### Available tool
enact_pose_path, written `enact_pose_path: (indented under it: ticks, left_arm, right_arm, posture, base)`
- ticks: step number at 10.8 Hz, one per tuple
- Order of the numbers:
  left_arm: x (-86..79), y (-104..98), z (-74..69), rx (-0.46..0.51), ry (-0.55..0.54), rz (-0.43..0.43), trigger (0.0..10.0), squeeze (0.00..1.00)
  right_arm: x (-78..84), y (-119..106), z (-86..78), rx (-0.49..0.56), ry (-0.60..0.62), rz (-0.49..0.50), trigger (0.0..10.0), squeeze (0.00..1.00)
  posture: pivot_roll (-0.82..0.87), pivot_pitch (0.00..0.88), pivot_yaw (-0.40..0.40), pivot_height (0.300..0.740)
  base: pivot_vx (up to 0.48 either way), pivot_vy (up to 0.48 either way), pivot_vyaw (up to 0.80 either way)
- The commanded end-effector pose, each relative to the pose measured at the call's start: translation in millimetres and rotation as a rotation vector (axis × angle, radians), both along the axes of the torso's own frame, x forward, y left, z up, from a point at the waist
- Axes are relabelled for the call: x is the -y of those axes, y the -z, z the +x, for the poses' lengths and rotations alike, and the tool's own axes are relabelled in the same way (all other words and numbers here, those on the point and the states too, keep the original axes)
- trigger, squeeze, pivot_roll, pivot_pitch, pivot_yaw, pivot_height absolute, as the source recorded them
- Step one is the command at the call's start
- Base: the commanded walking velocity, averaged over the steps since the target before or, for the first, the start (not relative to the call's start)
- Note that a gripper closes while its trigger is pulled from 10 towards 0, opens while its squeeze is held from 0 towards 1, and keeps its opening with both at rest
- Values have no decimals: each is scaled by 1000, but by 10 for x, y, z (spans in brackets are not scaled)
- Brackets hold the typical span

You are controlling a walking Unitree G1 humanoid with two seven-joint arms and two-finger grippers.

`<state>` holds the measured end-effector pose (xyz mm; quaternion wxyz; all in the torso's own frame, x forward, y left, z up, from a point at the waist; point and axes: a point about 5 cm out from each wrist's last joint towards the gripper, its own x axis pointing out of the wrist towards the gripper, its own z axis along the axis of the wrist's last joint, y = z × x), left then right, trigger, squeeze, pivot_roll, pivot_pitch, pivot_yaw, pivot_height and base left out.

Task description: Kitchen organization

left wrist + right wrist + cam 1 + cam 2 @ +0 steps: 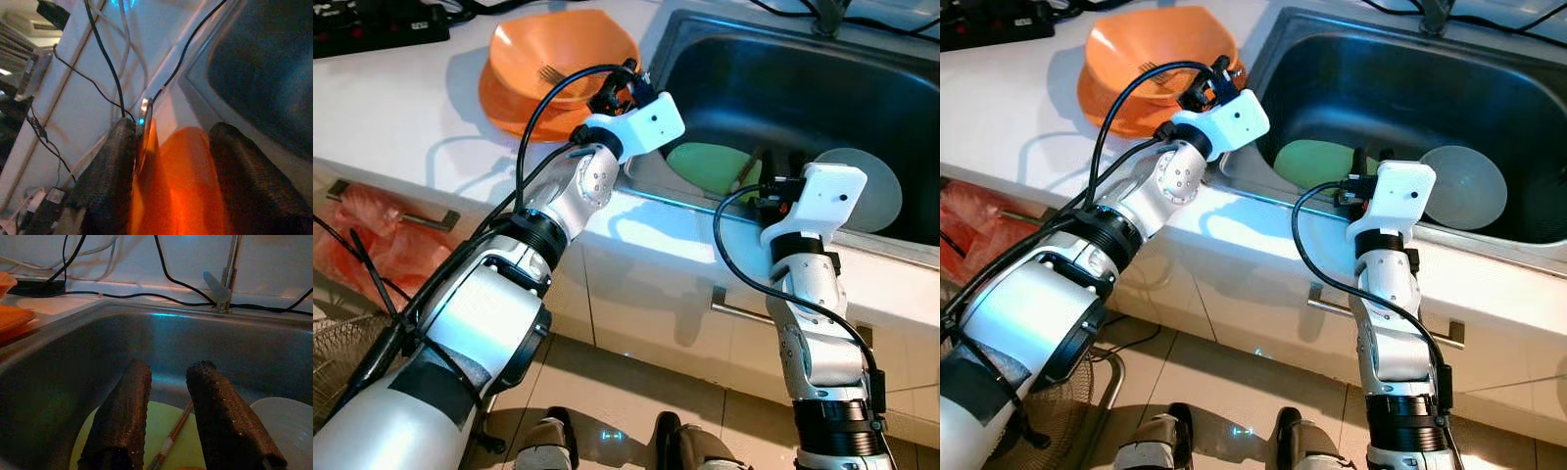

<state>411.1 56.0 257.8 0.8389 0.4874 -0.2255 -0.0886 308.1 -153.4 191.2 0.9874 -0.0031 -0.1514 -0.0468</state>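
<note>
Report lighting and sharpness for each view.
Eye views: bright, sharp, with hard arm shadows on the white counter. Left wrist view: soft, close blur on the orange bowl. Right wrist view: dim and bluish inside the sink, fingers dark.

Power strip (377, 24), red bag (372, 240).

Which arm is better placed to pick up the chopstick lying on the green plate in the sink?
Right. The right gripper hangs open inside the sink, and the chopstick on the green plate lies below its fingers. The left gripper is over at the orange bowl on the counter.
</note>
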Motion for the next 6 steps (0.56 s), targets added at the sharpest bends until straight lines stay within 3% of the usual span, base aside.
enact_pose_path:
  ticks: [1,3,4,5,6]
  left_arm:
    - [81,-135,-13,59,24,20,0,0]
    - [71,-193,-12,102,16,41,0,0]
    - [79,-221,-15,114,20,41,8431,0]
    - [79,-225,-15,118,18,43,10000,0]
    - [79,-220,-14,118,18,50,3216,0]
  right_arm:
    - [64,380,-30,-179,33,11,10000,0]
    - [43,374,-35,-178,29,16,10000,0]
    - [37,377,-28,-180,27,17,10000,0]
    - [33,380,-27,-181,27,18,10000,0]
    - [30,384,-26,-182,26,20,10000,0]
  posture:
    - [-113,299,2,740]
    - [-112,296,4,740]
    - [-105,295,5,740]
    - [-103,294,5,740]
    - [-104,293,7,740]
  base:
    - [0,0,0]
    - [0,0,0]
    - [0,0,0]
    - [0,0,0]
    - [0,0,0]
